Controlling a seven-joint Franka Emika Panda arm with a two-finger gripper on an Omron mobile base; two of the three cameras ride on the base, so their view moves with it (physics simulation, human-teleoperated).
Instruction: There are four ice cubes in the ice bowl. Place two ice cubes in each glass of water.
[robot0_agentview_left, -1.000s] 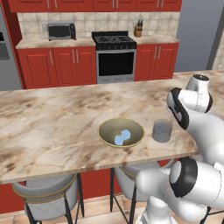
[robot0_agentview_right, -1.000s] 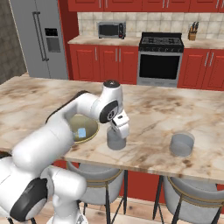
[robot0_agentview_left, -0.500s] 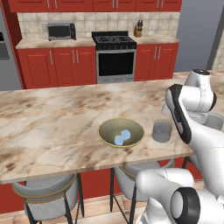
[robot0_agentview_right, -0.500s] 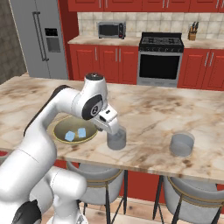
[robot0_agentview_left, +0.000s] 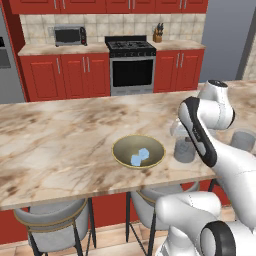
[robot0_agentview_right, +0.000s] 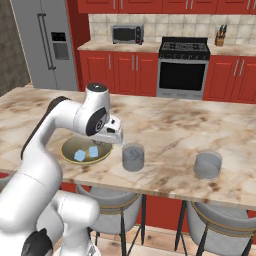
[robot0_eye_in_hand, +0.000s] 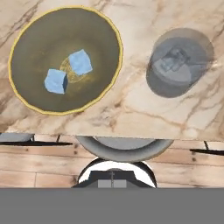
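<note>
**Two cubes left in the bowl, near glass already iced**

Furthest left on the marble surface (robot0_agentview_right: 165, 125) sits the ice bowl (robot0_eye_in_hand: 26, 103), close to the front edge, with two ice cubes (robot0_eye_in_hand: 80, 62) lying near its middle, just beside each other. That placement keeps them within easy reach of the arm, and the shallow wall should let a pincer come straight down on a cube without fouling the rim.

Next to the right, just beside the bowl but not touching it, stands the nearer glass of water (robot0_eye_in_hand: 177, 61). In the hand view, pale blocky shapes show through its translucent wall; they look like ice already dropped in, though their number is hard to make out. If so, half the job is done.

In the right base view the pincer (robot0_agentview_right: 111, 138) hangs above the gap between bowl and glass, nearer the bowl's right rim. Its fingers are pressed together, and nothing shows pinched between them. The hand camera looks straight down on both vessels, which suits lining up a fresh pick.

Furthest right, well apart from the others, the second glass (robot0_agentview_right: 208, 165) stands near the front edge, and no ice is evident in it. The remaining two cubes belong there, so the likely next step is to spread the fingers and descend on one cube; they are small and probably slippery.
</note>
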